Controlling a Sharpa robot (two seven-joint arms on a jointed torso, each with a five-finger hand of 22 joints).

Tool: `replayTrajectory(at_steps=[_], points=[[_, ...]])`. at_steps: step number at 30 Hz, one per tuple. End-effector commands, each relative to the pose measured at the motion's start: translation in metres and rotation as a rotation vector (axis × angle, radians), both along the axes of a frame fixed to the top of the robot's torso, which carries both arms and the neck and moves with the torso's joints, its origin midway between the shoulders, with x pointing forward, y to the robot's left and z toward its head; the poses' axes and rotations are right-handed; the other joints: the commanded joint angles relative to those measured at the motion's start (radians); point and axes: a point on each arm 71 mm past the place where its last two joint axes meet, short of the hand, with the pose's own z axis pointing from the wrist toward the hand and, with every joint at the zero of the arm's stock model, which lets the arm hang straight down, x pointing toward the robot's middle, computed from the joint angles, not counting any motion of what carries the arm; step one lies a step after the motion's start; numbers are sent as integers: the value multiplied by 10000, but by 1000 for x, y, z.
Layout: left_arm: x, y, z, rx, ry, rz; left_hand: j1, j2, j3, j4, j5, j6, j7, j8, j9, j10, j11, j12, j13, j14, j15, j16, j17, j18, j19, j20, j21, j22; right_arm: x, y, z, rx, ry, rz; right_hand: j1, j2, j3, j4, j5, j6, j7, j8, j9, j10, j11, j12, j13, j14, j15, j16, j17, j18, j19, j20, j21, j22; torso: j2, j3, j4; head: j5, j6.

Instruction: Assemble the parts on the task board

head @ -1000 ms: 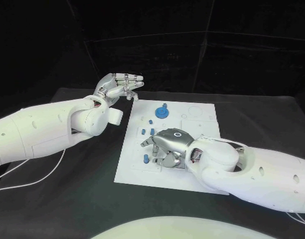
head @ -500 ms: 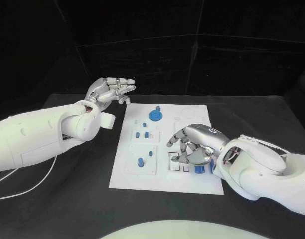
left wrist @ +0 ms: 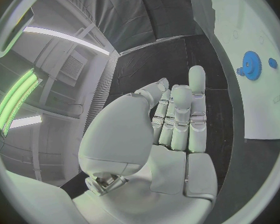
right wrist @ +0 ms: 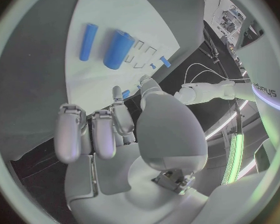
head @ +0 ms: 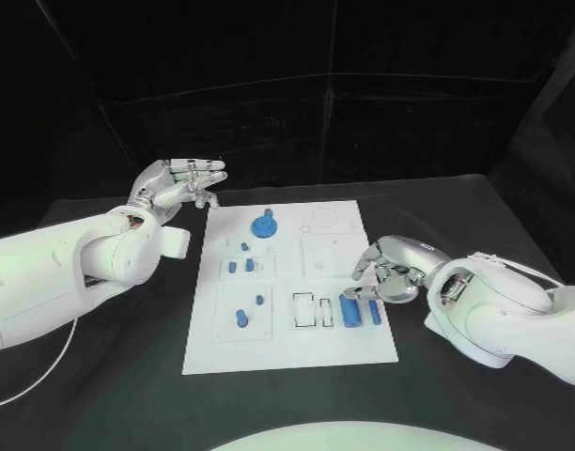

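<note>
Flanking the task board [head: 287, 348], the left robot hand [head: 173, 185] hovers empty, fingers apart; the right robot hand [head: 392, 272] curls empty.

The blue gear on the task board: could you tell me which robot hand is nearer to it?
Left. The left robot hand hovers just off the board's edge beside the blue gear; the right robot hand is by the board's opposite, nearer side.

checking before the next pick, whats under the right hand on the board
The right hand hovers over the task board's right edge, holding nothing. Just beside its fingertips lie two blue cylinders. Whatever board surface sits directly beneath the palm is covered from the head view.
</note>
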Motion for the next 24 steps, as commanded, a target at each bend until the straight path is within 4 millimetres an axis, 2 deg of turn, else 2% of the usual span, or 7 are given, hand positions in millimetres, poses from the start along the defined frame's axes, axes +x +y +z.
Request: replayTrajectory(at_steps=[1,6,12,15,18,21,24], points=[[0,-1,1,-80,-20,-111,22,-60,5,-29,7,-19,69,52,-14,-72,-5,62,-16,-23,22,30,-5,130,-67,9,-17,-12,0,-7,-4,-894,43,-482,133,97,-252,138,8,-42,-73,130,61,85,-12,74,111,719,18,83,603,-179,206,-16,53,260,-29,-9,-25,-78,-10],[0,0,1,-78,-17,-109,13,-56,4,-23,6,-18,68,55,-14,-78,-4,67,-17,-22,23,35,-1,130,-68,10,-18,-12,-1,-9,-11,-1110,189,-558,170,181,-441,262,-18,-54,-82,209,111,110,-17,124,207,722,13,107,650,-182,207,-18,65,278,-19,4,-27,-122,4],[-1,1,1,-76,-18,-99,13,-56,4,-23,6,-18,68,55,-14,-78,-4,67,-17,-22,23,35,-1,130,-68,10,-18,-12,-6,-3,-20,-1114,455,-444,101,239,-602,310,-16,-76,-84,256,144,129,-18,157,273,727,13,129,691,-186,213,-19,80,303,-10,-5,-37,-117,-22],[-1,1,1,-75,-16,-98,13,-56,4,-23,6,-18,68,55,-14,-78,-4,67,-17,-22,23,35,-1,130,-68,10,-18,-12,-8,2,-24,-1060,559,-329,74,253,-661,312,-16,-82,-86,273,155,151,-19,190,321,731,13,140,715,-190,219,-19,90,321,-2,3,-35,-87,-31],[-1,1,1,-72,-11,-94,13,-56,4,-23,6,-18,68,55,-14,-78,-4,67,-17,-22,23,35,-1,130,-68,10,-18,-12,-10,5,-27,-1066,639,-255,57,269,-704,314,-12,-81,-89,290,166,179,-21,232,378,735,13,154,744,-192,223,-18,97,333,-5,-3,-26,-92,4],[-1,2,1,-63,-6,-75,-5,-61,-1,-17,5,-28,73,56,-16,-91,-2,76,-18,-21,26,41,-2,129,-69,13,-18,-13,-10,5,-29,-1188,766,-184,20,384,-857,311,237,-42,-117,395,227,281,-39,389,589,749,-1,199,835,-202,238,-26,129,387,-13,-16,-27,-97,-9],[-1,2,1,-60,-5,-69,-5,-61,-1,-17,5,-28,73,56,-16,-91,-2,76,-18,-21,26,41,-2,129,-69,13,-18,-13,-9,5,-32,-1319,882,-129,-11,432,-930,317,331,-46,-120,433,252,298,-45,417,637,756,-4,222,883,-207,246,-29,144,413,-9,-13,-36,-94,-21]])
